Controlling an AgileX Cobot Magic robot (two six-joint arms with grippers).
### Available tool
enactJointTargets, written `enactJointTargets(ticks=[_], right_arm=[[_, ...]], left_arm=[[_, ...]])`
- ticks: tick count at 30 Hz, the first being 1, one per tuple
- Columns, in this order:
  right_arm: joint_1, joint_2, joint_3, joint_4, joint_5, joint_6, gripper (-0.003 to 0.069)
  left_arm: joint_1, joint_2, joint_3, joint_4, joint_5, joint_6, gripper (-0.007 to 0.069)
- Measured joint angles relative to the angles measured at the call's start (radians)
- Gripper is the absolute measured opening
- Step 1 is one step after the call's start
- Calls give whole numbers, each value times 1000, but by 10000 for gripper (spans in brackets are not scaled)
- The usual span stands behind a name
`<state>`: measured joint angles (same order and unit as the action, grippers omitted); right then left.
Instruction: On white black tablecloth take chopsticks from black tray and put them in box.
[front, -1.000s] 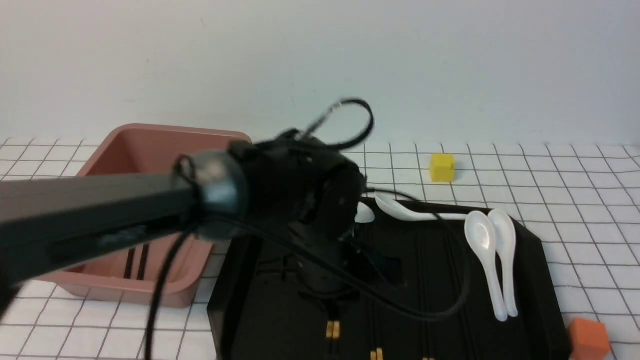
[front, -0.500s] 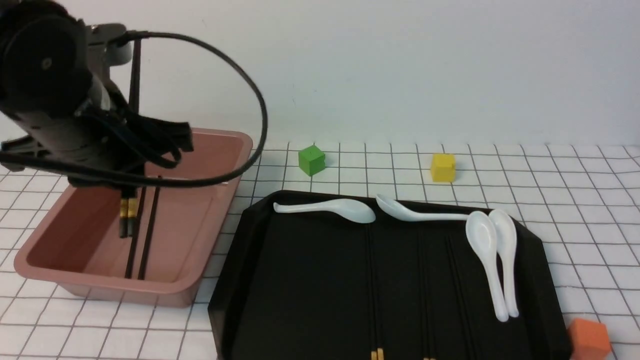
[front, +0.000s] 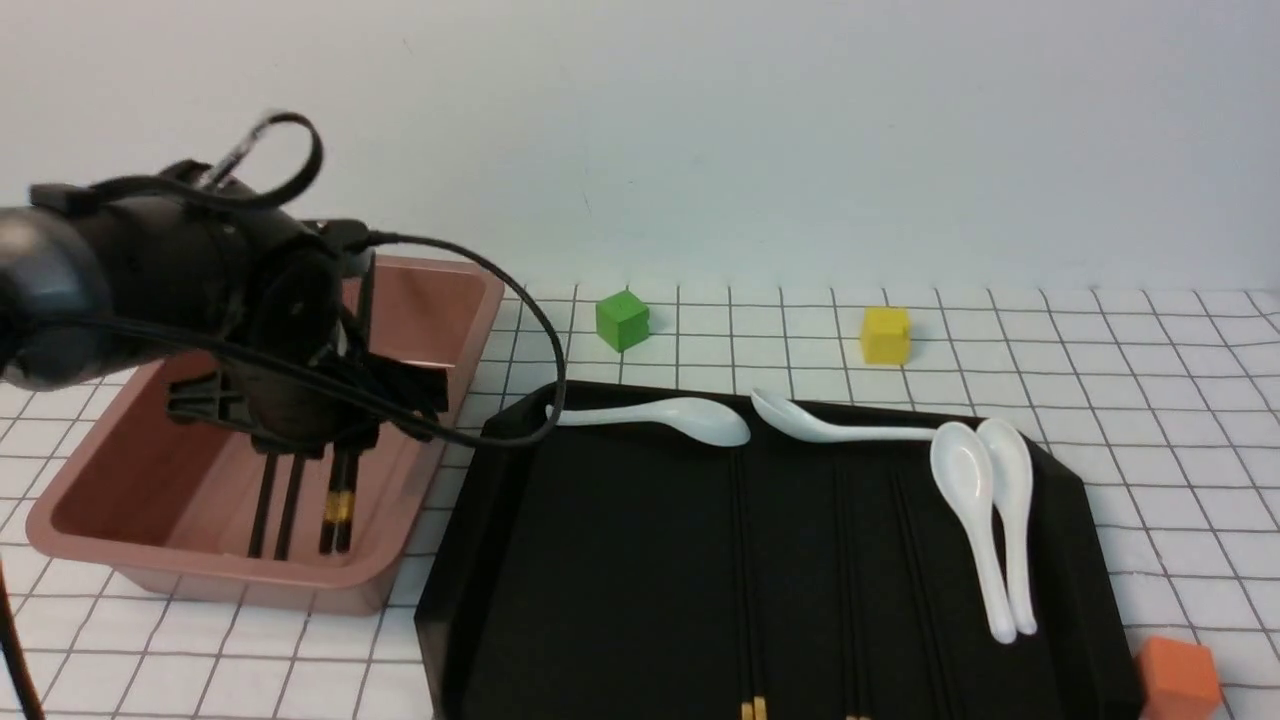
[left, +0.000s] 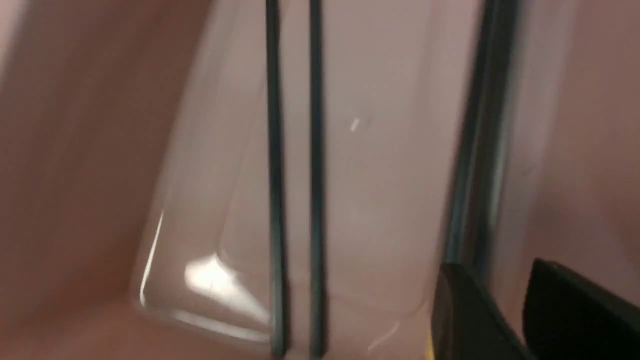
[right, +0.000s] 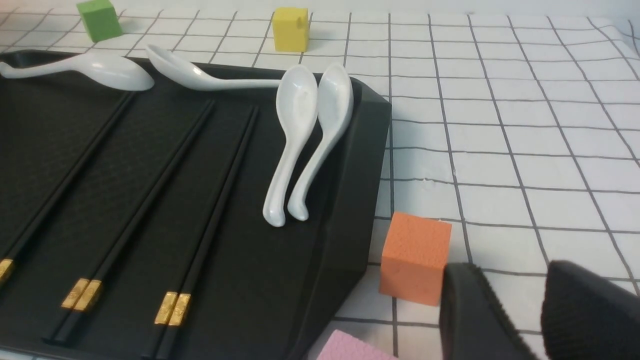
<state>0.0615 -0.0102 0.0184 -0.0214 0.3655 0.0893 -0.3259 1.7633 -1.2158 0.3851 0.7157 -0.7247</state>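
The pinkish-brown box (front: 250, 585) stands at the left on the white, black-gridded tablecloth (front: 1150, 380). One pair of chopsticks (front: 275, 510) lies in it. A second pair with gold bands (front: 338, 505) lies beside it, under my left gripper (front: 335, 435). In the left wrist view the jaws (left: 492, 265) stand apart with bare box floor between them. That pair (left: 475, 150) passes beside one finger, not between the two. Three more pairs (right: 150, 200) lie on the black tray (front: 600, 560). My right gripper (right: 500, 265) is open and empty over the cloth right of the tray.
Several white spoons (front: 975, 520) lie on the tray's far and right parts. A green cube (front: 622, 320) and a yellow cube (front: 885, 335) stand behind the tray. An orange cube (right: 415, 257) sits close to my right gripper, beside a pink block (right: 350, 350).
My left arm swung from the tray to the box with a chopstick pair, held it upright, then lowered it. The pair is now low in the box, right of the first pair.
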Motion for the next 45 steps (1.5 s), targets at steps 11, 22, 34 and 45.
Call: enactJointTargets(ticks=[11,22,34,45], right_arm=[[0,0,0,1,0,0,240],[0,0,0,1,0,0,240],[0,0,0,1,0,0,240],[0,0,0,1,0,0,240]], left_arm=[[-1,-194,-77,-159,279,265,-13],[-1,-828,462,-327,31,262,-13],[-1,-1459,1005,-467,-425,261,-13],[-1,-1497,1019,-467,-443,261,-13]])
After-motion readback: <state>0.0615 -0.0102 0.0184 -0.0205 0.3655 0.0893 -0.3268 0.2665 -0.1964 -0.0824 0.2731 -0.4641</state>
